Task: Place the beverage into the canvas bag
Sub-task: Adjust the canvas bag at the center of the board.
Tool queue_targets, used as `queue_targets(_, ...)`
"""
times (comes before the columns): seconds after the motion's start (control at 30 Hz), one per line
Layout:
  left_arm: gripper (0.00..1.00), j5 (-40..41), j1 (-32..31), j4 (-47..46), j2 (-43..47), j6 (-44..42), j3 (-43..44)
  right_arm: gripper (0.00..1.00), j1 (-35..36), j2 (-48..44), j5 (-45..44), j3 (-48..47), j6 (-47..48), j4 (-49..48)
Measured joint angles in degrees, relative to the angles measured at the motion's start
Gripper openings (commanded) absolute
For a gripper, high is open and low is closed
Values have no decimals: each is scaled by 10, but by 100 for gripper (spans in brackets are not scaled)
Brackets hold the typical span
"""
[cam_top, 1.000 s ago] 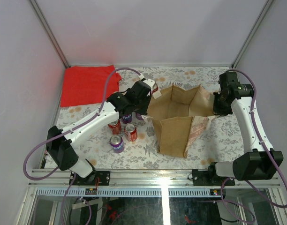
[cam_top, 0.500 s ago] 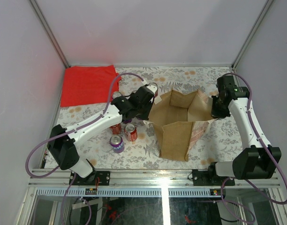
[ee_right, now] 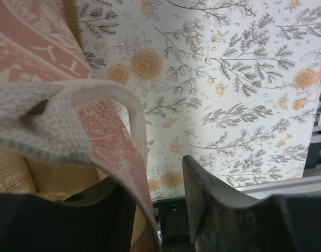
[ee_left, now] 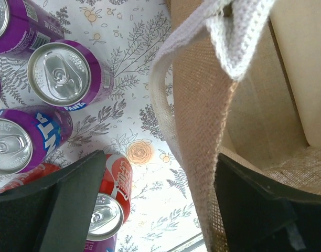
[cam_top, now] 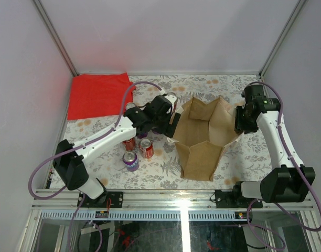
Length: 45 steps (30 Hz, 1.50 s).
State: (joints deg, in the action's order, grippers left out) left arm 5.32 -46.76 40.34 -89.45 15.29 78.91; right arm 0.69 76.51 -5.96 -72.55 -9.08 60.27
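Note:
The canvas bag [cam_top: 200, 153] stands open-mouthed mid-table, tan with cream handles. My left gripper [cam_top: 170, 116] is at its left rim, jaws wide open. In the left wrist view the bag wall [ee_left: 202, 131] and a cream handle [ee_left: 239, 37] hang between the fingers [ee_left: 71, 205], unclamped. My right gripper [cam_top: 238, 125] is at the right rim, open. The bag's pink-printed wall [ee_right: 105, 134] rests against its left finger, with a gap to the right finger [ee_right: 213, 210]. Beverage cans stand left of the bag: a red can [cam_top: 146, 148] [ee_left: 110, 199], a purple can [cam_top: 131, 161] and purple Fanta cans [ee_left: 63, 73]. None is held.
A flat red cloth [cam_top: 97, 94] lies at the back left. Another red can [cam_top: 129, 143] stands partly under my left arm. The floral tablecloth [cam_top: 255, 152] is bounded by enclosure walls, with a metal rail [cam_top: 176, 197] along the near edge.
Both grippers have gone from shut on the bag's rims to open. The bag's mouth now stands a little narrower, and its sides have settled.

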Motion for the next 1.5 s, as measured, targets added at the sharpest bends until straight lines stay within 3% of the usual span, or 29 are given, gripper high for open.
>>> queue_targets(0.6,85,-25,0,-14,59,-19,66,71,-1,-75,97,-71,3,-7)
queue_targets(0.73,91,-25,0,-36,83,-24,67,85,-1,-82,106,-78,-9,-9)
queue_targets(0.8,94,-22,0,-49,97,-33,71,100,-1,-83,109,-96,-18,-9)
queue_targets(0.9,95,-19,15,-70,112,-47,101,99,-1,-83,113,-140,-35,-14)
queue_targets(1.0,95,-41,72,-82,105,-48,140,100,-1,-73,111,-188,-47,-28)
queue_targets(1.17,95,-79,213,-97,30,-54,202,100,-1,-28,92,-238,-65,-85)
queue_targets(1.3,95,-113,238,-83,-84,-81,266,99,-1,25,71,-239,-75,-118)
queue_targets(1.5,94,-162,244,9,-332,-113,522,99,-4,146,49,-294,-69,-122)
